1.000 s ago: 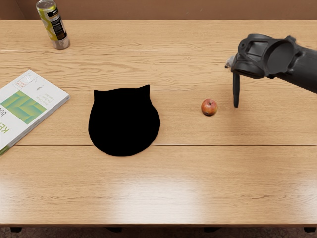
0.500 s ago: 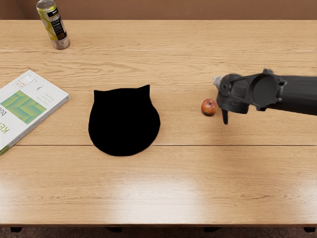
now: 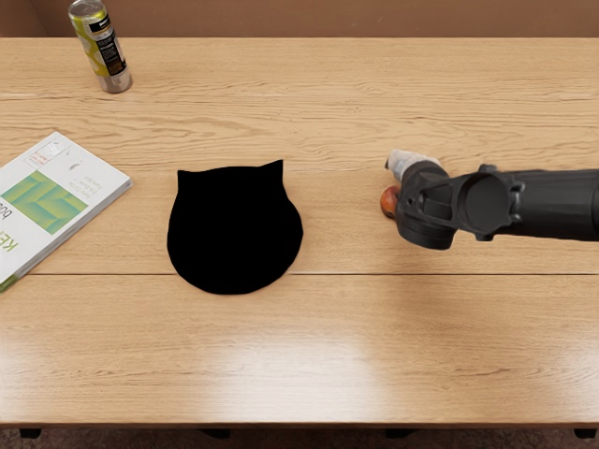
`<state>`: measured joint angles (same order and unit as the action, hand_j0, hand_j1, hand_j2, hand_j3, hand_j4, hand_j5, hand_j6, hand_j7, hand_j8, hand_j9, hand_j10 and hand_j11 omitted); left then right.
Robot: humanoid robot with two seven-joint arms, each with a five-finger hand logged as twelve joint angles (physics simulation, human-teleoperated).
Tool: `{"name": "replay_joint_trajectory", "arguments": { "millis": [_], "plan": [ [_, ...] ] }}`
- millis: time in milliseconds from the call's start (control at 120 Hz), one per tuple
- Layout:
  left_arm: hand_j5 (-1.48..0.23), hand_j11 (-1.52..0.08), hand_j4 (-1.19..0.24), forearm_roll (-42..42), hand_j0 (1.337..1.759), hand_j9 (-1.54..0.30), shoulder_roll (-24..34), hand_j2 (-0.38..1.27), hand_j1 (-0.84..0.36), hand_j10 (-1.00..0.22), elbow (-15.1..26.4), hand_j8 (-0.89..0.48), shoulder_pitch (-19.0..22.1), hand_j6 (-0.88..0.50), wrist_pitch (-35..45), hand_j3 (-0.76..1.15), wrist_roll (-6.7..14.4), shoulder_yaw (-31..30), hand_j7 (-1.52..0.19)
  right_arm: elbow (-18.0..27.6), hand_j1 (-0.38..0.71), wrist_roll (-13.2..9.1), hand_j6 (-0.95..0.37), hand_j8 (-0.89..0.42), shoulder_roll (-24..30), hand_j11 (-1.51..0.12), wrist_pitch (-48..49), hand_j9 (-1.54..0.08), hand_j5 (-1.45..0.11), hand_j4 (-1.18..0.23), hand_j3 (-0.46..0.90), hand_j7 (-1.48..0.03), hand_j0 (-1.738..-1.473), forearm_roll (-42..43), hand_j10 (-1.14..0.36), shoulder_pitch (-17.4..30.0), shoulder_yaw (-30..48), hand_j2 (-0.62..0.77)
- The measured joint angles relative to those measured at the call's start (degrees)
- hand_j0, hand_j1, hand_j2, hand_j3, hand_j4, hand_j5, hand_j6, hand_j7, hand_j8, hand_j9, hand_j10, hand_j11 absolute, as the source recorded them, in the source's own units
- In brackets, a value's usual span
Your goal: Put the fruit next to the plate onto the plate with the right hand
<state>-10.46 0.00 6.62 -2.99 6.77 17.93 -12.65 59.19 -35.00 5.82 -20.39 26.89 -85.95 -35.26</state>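
Observation:
A small red apple [image 3: 386, 199] lies on the table right of the black cat-head-shaped plate [image 3: 234, 229], roughly a hand's width from its rim. Only the apple's left edge shows; the rest is hidden under my right hand [image 3: 416, 196], which has come down over it from the right. The dark forearm [image 3: 543, 204] runs out to the right picture edge. Whether the hand grips the apple is hidden by the wrist and palm. The plate has nothing on it. The left arm is out of view.
A green and white book [image 3: 47, 201] lies at the left edge of the table. A drink can [image 3: 99, 44] stands at the far left corner. The wooden table [image 3: 309, 346] stretches on toward the front.
The right hand has moved left and down from beside the apple until it covers it. The apple and the plate have stayed in place.

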Motion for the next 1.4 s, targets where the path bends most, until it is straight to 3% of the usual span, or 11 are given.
{"name": "replay_joint_trajectory", "arguments": {
  "millis": [575,725,858,983,1108,1400],
  "plan": [
    [-0.02,-0.02,-0.01,0.00,1.658,-0.02,0.00,0.00,0.33,-0.01,-0.02,-0.02,0.00,-0.02,0.00,0.00,0.00,0.00,-0.02,2.01,0.16,0.00,-0.43,-0.43,-0.71,-0.55,-2.85,-0.55,-0.55,-0.43,0.00,-0.55,-1.658,0.41,-0.43,0.82,0.18,-0.08],
    [-0.02,-0.02,-0.01,0.00,1.658,-0.02,0.00,0.00,0.33,-0.01,0.00,-0.02,0.00,-0.02,0.00,0.00,0.00,0.00,-0.02,2.31,0.24,-0.05,-0.34,-0.45,-0.72,-0.63,-3.14,-0.60,-0.63,-0.50,0.00,-0.66,-1.656,0.41,-0.50,0.95,0.16,-0.10],
    [-0.02,-0.02,-0.01,0.00,1.658,-0.02,0.00,0.00,0.33,-0.01,-0.01,-0.02,0.00,-0.02,0.00,0.00,0.00,0.01,-0.02,2.96,0.30,-0.12,-0.36,-0.37,-0.64,-0.77,-3.93,-0.73,-0.77,-0.59,0.00,-0.63,-1.648,0.32,-0.59,0.88,0.10,-0.02],
    [-0.02,-0.02,-0.01,0.00,1.658,-0.02,0.00,0.00,0.33,-0.01,-0.02,-0.02,0.00,-0.02,0.00,0.00,0.00,0.00,-0.02,3.72,0.32,-0.05,-0.45,-0.40,-0.45,-0.93,-4.16,-0.91,-0.92,-0.71,0.00,-0.84,-1.649,0.43,-0.70,0.41,0.11,0.23],
    [-0.02,-0.02,-0.01,0.00,1.658,-0.02,0.00,0.00,0.33,-0.01,-0.01,-0.02,0.00,-0.02,0.00,0.00,0.00,0.00,-0.02,5.07,0.31,-0.01,-0.49,-0.43,-0.22,-1.03,-5.10,-1.02,-1.02,-0.78,0.00,-0.97,-1.649,0.48,-0.75,-0.26,0.19,0.36],
    [-0.02,-0.02,-0.01,0.00,1.658,-0.02,0.00,0.00,0.33,-0.01,-0.02,-0.02,0.00,-0.02,0.00,0.00,0.00,0.00,-0.02,10.26,0.32,-0.03,-0.44,-0.39,1.27,-1.15,-7.64,-1.14,-1.13,-0.84,0.00,-1.10,-1.649,0.02,-0.75,-2.94,2.75,0.39]
  ]
}}
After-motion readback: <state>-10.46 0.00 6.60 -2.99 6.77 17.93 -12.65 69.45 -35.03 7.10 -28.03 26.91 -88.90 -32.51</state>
